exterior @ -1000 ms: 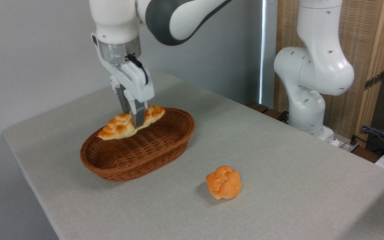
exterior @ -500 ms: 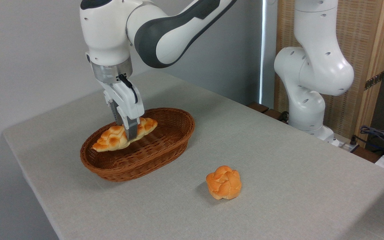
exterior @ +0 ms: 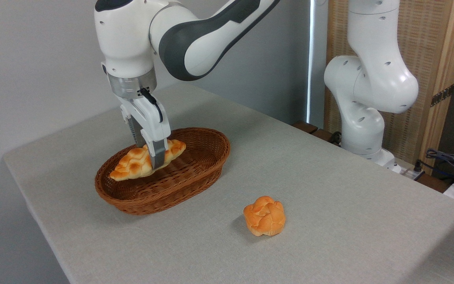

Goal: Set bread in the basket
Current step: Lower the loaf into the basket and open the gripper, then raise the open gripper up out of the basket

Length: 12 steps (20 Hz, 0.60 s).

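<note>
- The white two-finger gripper (exterior: 152, 159) points down, its jaws opening across the middle of the long golden-orange braided bread (exterior: 146, 160).
- The loaf extends to both sides of the jaws, inside the shallow oval reddish-brown wicker basket (exterior: 195, 179).
- A small round knotted orange bun (exterior: 265, 215) lies on the grey table (exterior: 329, 197), well apart from the jaws.

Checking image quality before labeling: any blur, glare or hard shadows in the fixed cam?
Fixed camera: sharp throughout, no motion blur on the gripper or the bread in its jaws. Lighting is mostly soft and even; a faint shadow left of the round bun and under the basket, and a broad one across the table's lower right corner. Mild sheen on the arm's white shell, no blown-out glare.
</note>
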Motion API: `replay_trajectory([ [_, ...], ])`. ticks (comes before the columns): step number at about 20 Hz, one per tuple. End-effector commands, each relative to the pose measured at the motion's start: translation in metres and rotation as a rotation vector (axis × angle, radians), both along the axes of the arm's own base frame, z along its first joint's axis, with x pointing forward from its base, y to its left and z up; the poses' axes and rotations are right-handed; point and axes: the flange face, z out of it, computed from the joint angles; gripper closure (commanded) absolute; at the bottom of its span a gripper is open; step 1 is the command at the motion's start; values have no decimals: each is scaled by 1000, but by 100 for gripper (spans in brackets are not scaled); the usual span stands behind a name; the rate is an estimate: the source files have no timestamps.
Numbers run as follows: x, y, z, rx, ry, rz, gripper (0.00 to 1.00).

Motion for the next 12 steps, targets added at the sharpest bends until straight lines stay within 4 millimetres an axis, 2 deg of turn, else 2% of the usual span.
replay_trajectory([
  [1, -2, 1, 1, -6, -14, -5, 0],
  [5, -2, 2, 3, -1, -15, -3, 0],
  [7, -2, 8, 11, 0, -22, 5, 0],
  [9, -1, 23, 27, -1, -34, 29, 0],
  [12, 5, 59, 71, 11, -4, 53, 0],
])
